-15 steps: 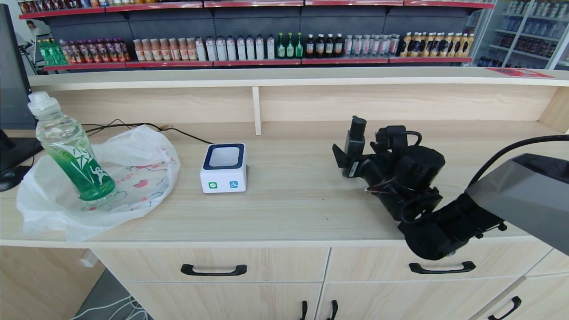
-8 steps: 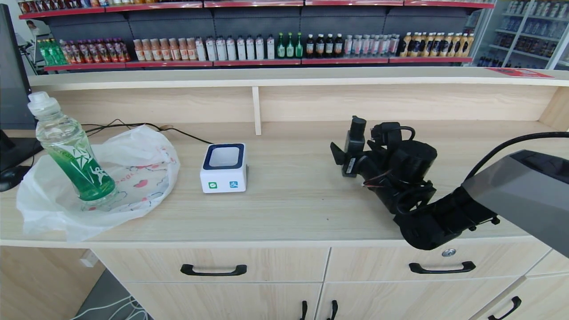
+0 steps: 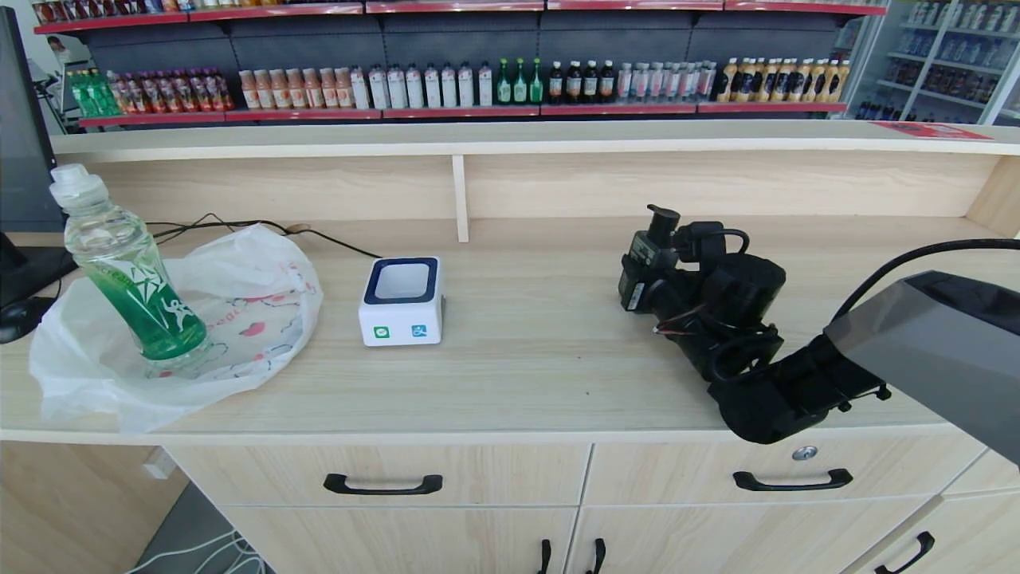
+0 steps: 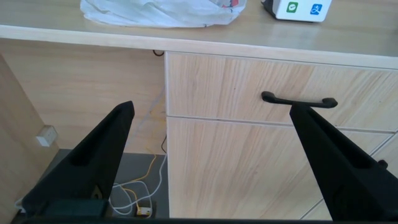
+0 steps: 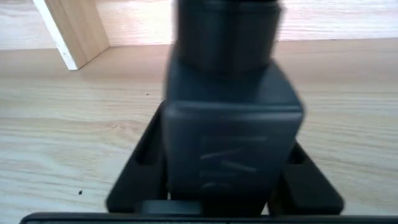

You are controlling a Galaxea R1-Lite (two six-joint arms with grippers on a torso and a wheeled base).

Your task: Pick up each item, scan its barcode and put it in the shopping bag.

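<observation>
A clear bottle with a green label [image 3: 127, 271] stands upright on the white shopping bag [image 3: 247, 311] at the counter's left. The white scanner box with a blue rim [image 3: 401, 300] sits mid-counter. My right gripper [image 3: 645, 279] hovers over the counter's right part, shut on a small dark bottle with a round cap [image 3: 649, 247]. In the right wrist view that dark bottle [image 5: 230, 143] stands between the two black fingers [image 5: 134, 186]. My left gripper [image 4: 211, 107] hangs open below the counter edge, in front of the drawers, holding nothing. The bag [image 4: 161, 11] and scanner [image 4: 301, 9] lie above it.
A raised back ledge with a thin upright divider [image 3: 460, 199] bounds the wooden counter [image 3: 518, 375]. A dark monitor [image 3: 20, 159] and black cables [image 3: 239, 226] are at the far left. Drawer handles [image 4: 298, 99] sit below the edge. Drink shelves stand behind.
My right gripper has closed on the dark bottle, shifting it slightly to the right. The finger that stuck out on its left no longer shows. Bottle, bag and scanner have not moved.
</observation>
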